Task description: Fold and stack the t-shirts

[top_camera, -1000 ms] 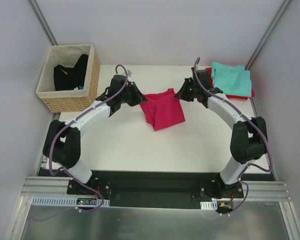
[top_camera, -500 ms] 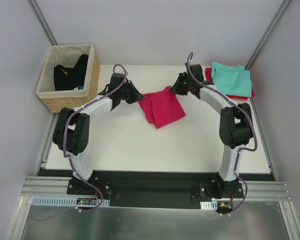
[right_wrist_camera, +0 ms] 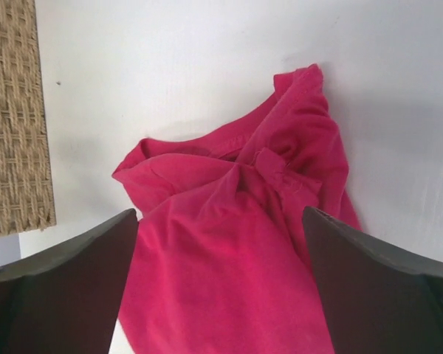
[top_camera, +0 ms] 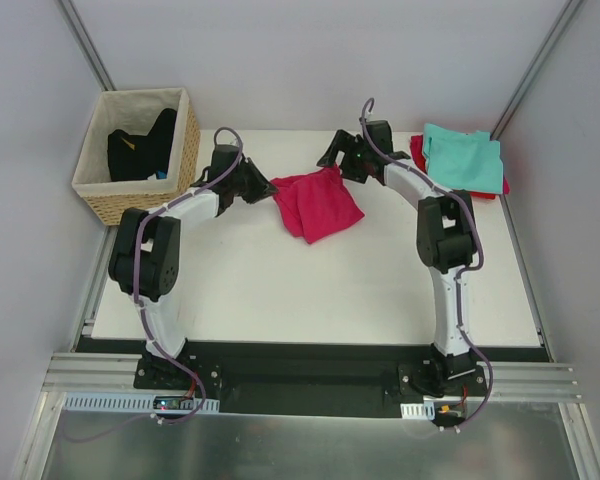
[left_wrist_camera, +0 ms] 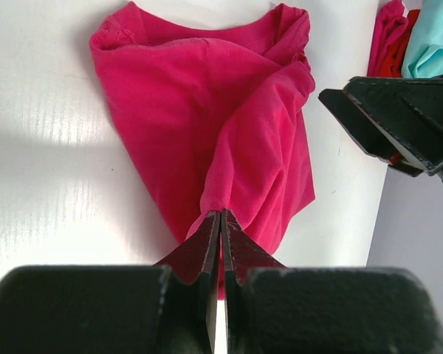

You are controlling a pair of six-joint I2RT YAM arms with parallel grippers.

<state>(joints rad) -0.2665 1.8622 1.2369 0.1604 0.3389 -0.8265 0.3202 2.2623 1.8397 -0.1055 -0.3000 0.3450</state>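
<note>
A magenta-pink t-shirt (top_camera: 317, 204) lies bunched and partly folded on the white table (top_camera: 280, 290), towards the back middle. My left gripper (top_camera: 267, 189) is shut on the shirt's left edge; in the left wrist view the fingertips (left_wrist_camera: 221, 215) pinch a fold of the pink cloth (left_wrist_camera: 207, 110). My right gripper (top_camera: 336, 165) hovers open over the shirt's far right corner, and the pink shirt (right_wrist_camera: 229, 251) lies between its spread fingers (right_wrist_camera: 96, 258) with nothing held. At the back right, a folded teal t-shirt (top_camera: 465, 158) lies on a red one (top_camera: 417, 148).
A woven wicker basket (top_camera: 140, 198) with dark clothes (top_camera: 140, 148) inside stands at the back left, close to my left arm. The basket's side (right_wrist_camera: 15, 110) shows in the right wrist view. Grey walls enclose the table on three sides.
My right gripper has opened and let go of the pink shirt's corner. Both arms moved back and left, and the shirt went with them.
</note>
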